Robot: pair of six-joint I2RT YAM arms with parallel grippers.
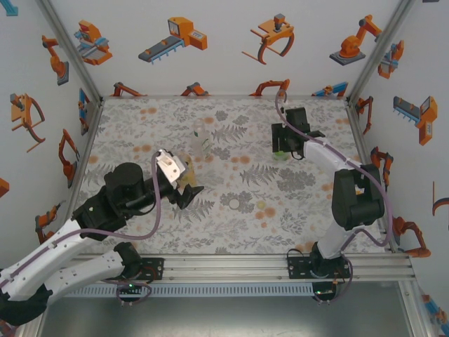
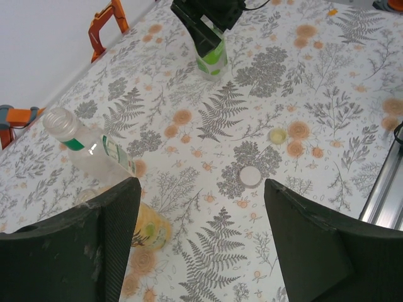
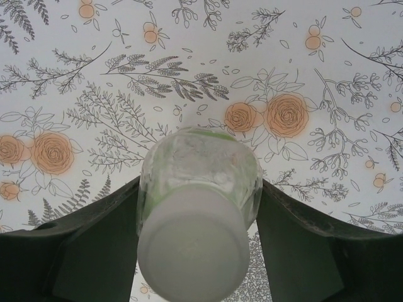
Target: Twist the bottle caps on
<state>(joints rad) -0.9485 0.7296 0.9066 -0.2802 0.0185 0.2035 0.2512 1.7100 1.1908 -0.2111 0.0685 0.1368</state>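
Observation:
The short green bottle [image 3: 201, 170] stands upright at the back right with a white cap [image 3: 192, 251] on its neck. My right gripper [image 3: 200, 182] is opening around it, a finger at each side of its body. The same bottle [image 2: 211, 60] and right gripper [image 2: 208, 25] are far off in the left wrist view. The slim clear bottle [image 2: 88, 148] stands without a cap. The amber-yellow bottle [image 2: 150, 229] is just beside my left finger [image 2: 75, 251], partly hidden by it. My left gripper [image 2: 203, 184] hangs open over bare table, nothing between its fingers.
Two loose caps lie on the floral tablecloth in mid-table: a white cap [image 2: 250, 177] and a smaller yellowish cap [image 2: 277, 134], also the white cap [image 1: 234, 203] from above. Printed walls close in the left, back and right sides; a metal rail [image 1: 231, 263] runs along the near edge.

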